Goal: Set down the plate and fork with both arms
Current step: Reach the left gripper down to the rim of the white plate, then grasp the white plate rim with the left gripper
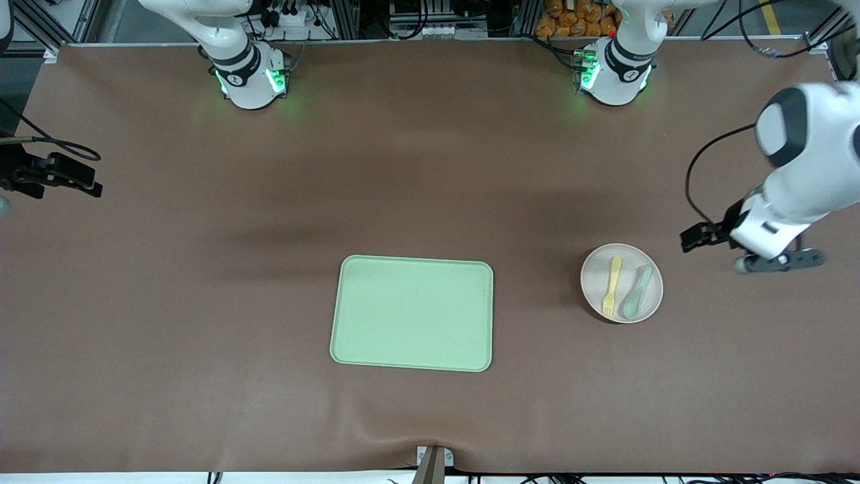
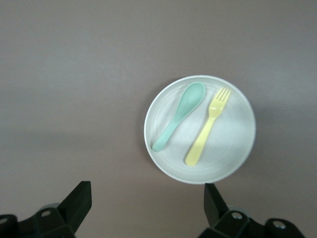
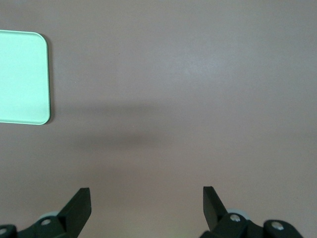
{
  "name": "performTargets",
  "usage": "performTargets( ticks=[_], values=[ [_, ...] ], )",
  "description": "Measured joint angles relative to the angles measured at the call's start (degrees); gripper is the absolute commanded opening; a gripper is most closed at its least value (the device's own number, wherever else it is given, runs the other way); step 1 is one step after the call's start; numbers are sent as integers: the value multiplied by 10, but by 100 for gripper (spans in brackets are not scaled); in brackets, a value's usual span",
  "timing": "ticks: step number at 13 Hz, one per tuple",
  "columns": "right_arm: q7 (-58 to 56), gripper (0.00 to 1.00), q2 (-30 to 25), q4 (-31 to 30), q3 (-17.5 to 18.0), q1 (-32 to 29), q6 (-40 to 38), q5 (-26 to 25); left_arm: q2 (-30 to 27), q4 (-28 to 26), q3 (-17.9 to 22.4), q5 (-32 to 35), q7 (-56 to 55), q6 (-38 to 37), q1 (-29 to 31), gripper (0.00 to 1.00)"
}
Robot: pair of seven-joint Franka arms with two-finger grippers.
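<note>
Yellow fork (image 1: 611, 285) on speckled plate (image 1: 621, 308), unlabelled

No legible text, labels, brands or numbers on anything in view

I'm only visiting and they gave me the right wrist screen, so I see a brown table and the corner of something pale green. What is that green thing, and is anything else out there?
Observer: It is a rectangular light green tray, lying bare in the middle of the table.
Visitor: Then where are the dishes?
Observer: A round plate sits on the table toward the left arm's end, apart from the tray.
Visitor: Anything on it?
Observer: A yellow fork and a green spoon lie side by side on it.
Visitor: Is an arm near it?
Observer: The left gripper hangs open above the table beside the plate, holding nothing.
</note>
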Motion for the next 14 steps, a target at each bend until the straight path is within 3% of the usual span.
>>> performTargets(
  ticks=[2, 4, 9, 11, 13, 14],
  values=[
    [0, 100, 0, -2, 1, 0, 0, 0, 47, -26, 0, 0, 2, 77, 4, 98],
    [0, 100, 2, -5, 1, 0, 3, 0, 90, -42, 1, 0, 17, 147, 15, 85],
    [0, 100, 5, -6, 2, 1, 6, 0, 167, -43, 1, 0, 21, 235, 35, 65],
    [0, 100, 8, -6, 2, 2, 7, 0, 175, -42, 0, 0, 21, 239, 35, 46],
    [0, 100, 13, -7, 2, 2, 9, 0, 181, -39, -1, -15, 21, 241, 35, 10],
    [0, 100, 14, -7, 2, 2, 10, 0, 185, -37, -1, -28, 21, 242, 35, 0]
  ],
)
